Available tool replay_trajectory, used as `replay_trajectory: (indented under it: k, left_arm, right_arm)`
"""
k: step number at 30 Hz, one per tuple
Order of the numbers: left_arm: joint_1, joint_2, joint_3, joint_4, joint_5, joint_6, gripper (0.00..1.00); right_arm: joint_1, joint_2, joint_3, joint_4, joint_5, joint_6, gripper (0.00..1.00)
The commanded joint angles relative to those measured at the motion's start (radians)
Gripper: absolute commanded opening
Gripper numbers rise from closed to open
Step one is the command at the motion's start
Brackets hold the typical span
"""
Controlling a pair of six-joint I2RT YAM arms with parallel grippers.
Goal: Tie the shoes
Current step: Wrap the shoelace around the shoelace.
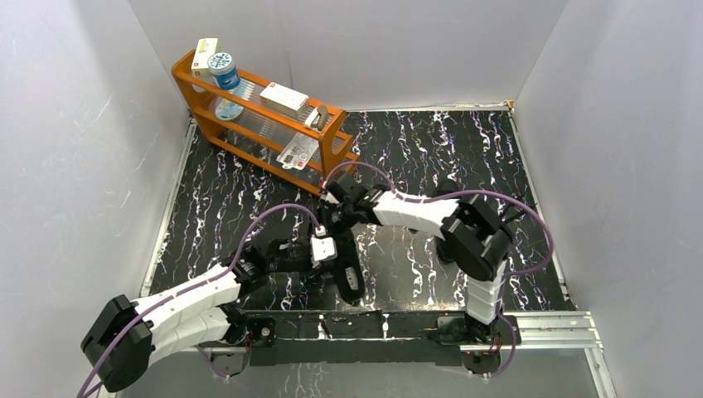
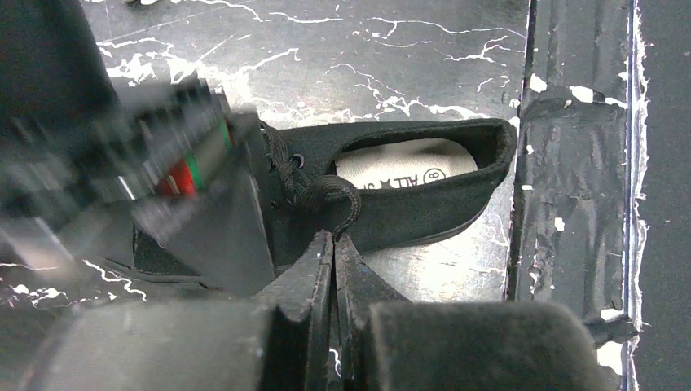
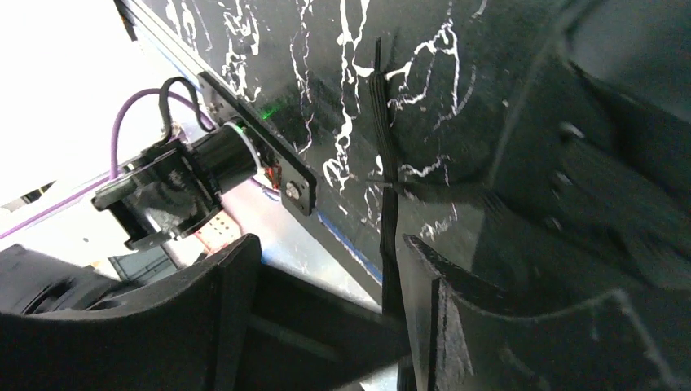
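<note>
One black shoe [image 1: 350, 280] lies near the table's front edge. The left wrist view looks into this shoe [image 2: 424, 195], showing a white printed insole. A thin black lace [image 2: 338, 189] loops up from its eyelets. My left gripper [image 2: 334, 238] is shut on that lace at the fingertips; from above the left gripper [image 1: 338, 250] sits just over the shoe. My right gripper [image 3: 326, 254] stands open, and a lace strand [image 3: 383, 171] hangs loose along the inner face of its right finger [image 3: 424, 269]. In the top view the right gripper [image 1: 335, 218] hovers just behind the left one.
An orange rack [image 1: 257, 108] with boxes and a jar stands at the back left. A metal rail [image 1: 398, 323] runs along the near edge, beside the shoe's heel. White walls close in the black marbled mat [image 1: 431, 157]. Purple cables arc over both arms.
</note>
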Motion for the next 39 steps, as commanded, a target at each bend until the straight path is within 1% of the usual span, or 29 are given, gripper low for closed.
replay_trajectory:
  k: [1, 5, 7, 9, 10, 12, 16, 17, 19, 23, 25, 28, 31, 34, 38, 39]
  left_arm:
    - [0.004, 0.031, 0.013, 0.039, 0.026, -0.045, 0.00]
    - [0.004, 0.064, 0.034, 0.030, 0.032, -0.122, 0.00]
    - [0.005, 0.085, 0.042, 0.043, 0.053, -0.175, 0.00]
    - [0.005, 0.115, 0.070, 0.022, 0.064, -0.222, 0.00]
    - [0.005, 0.123, 0.082, 0.023, 0.056, -0.244, 0.00]
    - [0.004, 0.126, 0.094, 0.024, 0.037, -0.278, 0.00]
    - [0.004, 0.120, 0.109, 0.000, 0.014, -0.289, 0.00]
    - [0.004, 0.120, 0.116, -0.015, 0.014, -0.286, 0.00]
    - [0.005, 0.115, 0.132, -0.051, 0.003, -0.278, 0.00]
    - [0.003, 0.090, 0.122, -0.065, 0.007, -0.278, 0.00]
    - [0.004, 0.092, 0.122, -0.071, 0.012, -0.278, 0.00]
    - [0.004, 0.095, 0.127, -0.081, 0.005, -0.275, 0.00]
    - [0.004, 0.100, 0.124, -0.065, 0.002, -0.278, 0.00]
    - [0.004, 0.109, 0.130, -0.063, 0.001, -0.282, 0.00]
    - [0.005, 0.101, 0.123, -0.042, -0.007, -0.295, 0.00]
    - [0.003, 0.103, 0.122, -0.040, -0.004, -0.297, 0.00]
  right_arm:
    - [-0.095, -0.170, 0.064, -0.159, -0.059, -0.128, 0.73]
    - [-0.219, -0.304, -0.010, -0.233, -0.070, -0.223, 0.74]
    - [-0.249, -0.363, -0.055, -0.289, -0.064, -0.280, 0.73]
    - [-0.255, -0.409, -0.111, -0.338, -0.056, -0.307, 0.71]
    - [-0.253, -0.427, -0.148, -0.345, -0.067, -0.298, 0.70]
    - [-0.245, -0.467, -0.222, -0.286, -0.085, -0.232, 0.64]
    - [-0.224, -0.524, -0.337, -0.104, -0.073, -0.012, 0.61]
    - [-0.211, -0.524, -0.354, -0.059, -0.067, 0.066, 0.59]
    - [-0.180, -0.510, -0.368, -0.013, -0.033, 0.154, 0.57]
    - [-0.151, -0.460, -0.378, 0.041, -0.003, 0.235, 0.56]
    - [-0.143, -0.434, -0.351, 0.044, 0.014, 0.228, 0.56]
    - [-0.134, -0.387, -0.313, -0.023, 0.029, 0.202, 0.55]
    - [-0.127, -0.365, -0.307, -0.042, 0.039, 0.196, 0.51]
    - [-0.126, -0.355, -0.300, -0.057, 0.056, 0.185, 0.44]
    - [-0.125, -0.342, -0.300, -0.068, 0.050, 0.174, 0.40]
    - [-0.125, -0.345, -0.303, -0.060, 0.052, 0.170, 0.38]
